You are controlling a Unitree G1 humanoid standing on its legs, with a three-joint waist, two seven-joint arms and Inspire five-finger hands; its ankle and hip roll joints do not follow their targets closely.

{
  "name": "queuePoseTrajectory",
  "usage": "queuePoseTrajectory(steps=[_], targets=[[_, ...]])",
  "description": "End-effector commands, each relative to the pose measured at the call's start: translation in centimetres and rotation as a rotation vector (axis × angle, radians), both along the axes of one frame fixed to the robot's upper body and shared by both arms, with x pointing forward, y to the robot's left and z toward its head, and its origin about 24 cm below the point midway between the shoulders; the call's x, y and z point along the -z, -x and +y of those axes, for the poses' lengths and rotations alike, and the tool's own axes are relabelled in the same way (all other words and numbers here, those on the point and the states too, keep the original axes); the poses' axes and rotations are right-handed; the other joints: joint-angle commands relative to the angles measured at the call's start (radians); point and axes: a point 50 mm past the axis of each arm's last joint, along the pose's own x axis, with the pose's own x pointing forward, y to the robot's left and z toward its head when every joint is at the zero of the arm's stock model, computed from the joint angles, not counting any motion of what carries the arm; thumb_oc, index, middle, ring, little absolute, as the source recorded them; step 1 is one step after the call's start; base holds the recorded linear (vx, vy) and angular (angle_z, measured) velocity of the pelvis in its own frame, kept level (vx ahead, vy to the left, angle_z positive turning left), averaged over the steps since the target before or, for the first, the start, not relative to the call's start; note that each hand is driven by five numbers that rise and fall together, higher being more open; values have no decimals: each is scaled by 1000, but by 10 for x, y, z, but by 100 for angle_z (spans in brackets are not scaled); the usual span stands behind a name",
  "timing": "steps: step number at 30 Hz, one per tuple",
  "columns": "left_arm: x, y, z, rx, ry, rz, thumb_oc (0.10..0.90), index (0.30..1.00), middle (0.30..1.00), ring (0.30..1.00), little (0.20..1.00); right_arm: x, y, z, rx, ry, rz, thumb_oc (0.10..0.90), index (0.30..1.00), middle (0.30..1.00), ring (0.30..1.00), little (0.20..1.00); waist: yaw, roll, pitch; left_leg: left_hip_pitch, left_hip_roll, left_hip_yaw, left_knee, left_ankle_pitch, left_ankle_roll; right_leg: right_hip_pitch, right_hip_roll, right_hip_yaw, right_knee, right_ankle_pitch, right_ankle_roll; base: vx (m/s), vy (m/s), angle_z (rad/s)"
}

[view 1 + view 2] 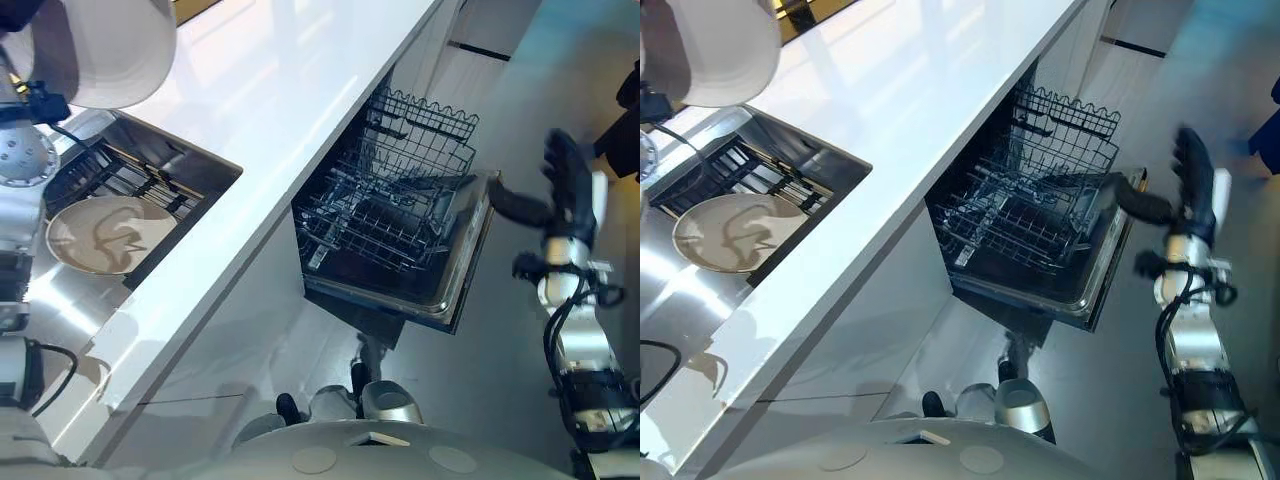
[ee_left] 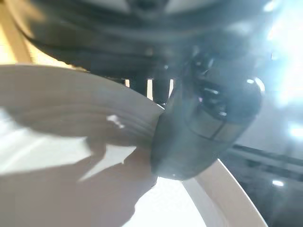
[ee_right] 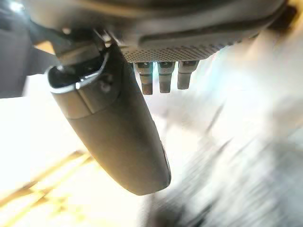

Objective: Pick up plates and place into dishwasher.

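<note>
A white plate [image 1: 115,45] is held up above the counter's far left end, over the sink. My left hand [image 2: 203,118] is shut on it, the thumb pressing on the plate's [image 2: 71,109] rim. A second, beige plate [image 1: 108,235] lies flat in the sink [image 1: 200,160]. The dishwasher [image 1: 455,275] stands open under the counter, its wire rack [image 1: 400,200] pulled out and holding no dishes. My right hand [image 1: 565,185] is raised just right of the dishwasher door, open, with fingers straight and the thumb [image 3: 113,127] pointing toward the door, holding nothing.
A long white counter [image 1: 290,120] runs between the sink and the dishwasher. A dark grid [image 1: 120,175] lies in the sink behind the beige plate. Grey floor [image 1: 500,380] spreads to the right of the open door.
</note>
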Motion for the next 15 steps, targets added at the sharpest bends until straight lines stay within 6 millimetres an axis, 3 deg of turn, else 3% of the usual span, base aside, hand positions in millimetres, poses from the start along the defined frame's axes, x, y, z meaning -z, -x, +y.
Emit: queuePoseTrajectory(steps=[1, 6, 15], targets=[[-34, 12, -19, 23, -116, -199, 100, 300, 300, 300, 200, -85, -8, 28, -252, -21, -338, 800, 900, 900, 900, 900, 21, 13, -127, -43, -14, -70, 8, -48, -31, 0, 51, -27, 117, -141, 57, -44, -206, 29], [-17, -3, -37, 90, -131, -150, 100, 300, 300, 300, 200, -122, -19, 76, -549, -234, -416, 800, 900, 900, 900, 900, 38, 1, -137, -55, 4, -69, 2, -29, -42, 2, 67, -44, 107, -142, 46, -35, -153, 22], [3, -15, -65, 166, -114, -149, 100, 300, 300, 300, 200, -120, -32, 140, -888, -587, -222, 800, 900, 900, 900, 900, 57, -14, -155, -67, 21, -72, 11, -20, -43, 6, 77, -56, 102, -142, 33, -30, -77, 10]])
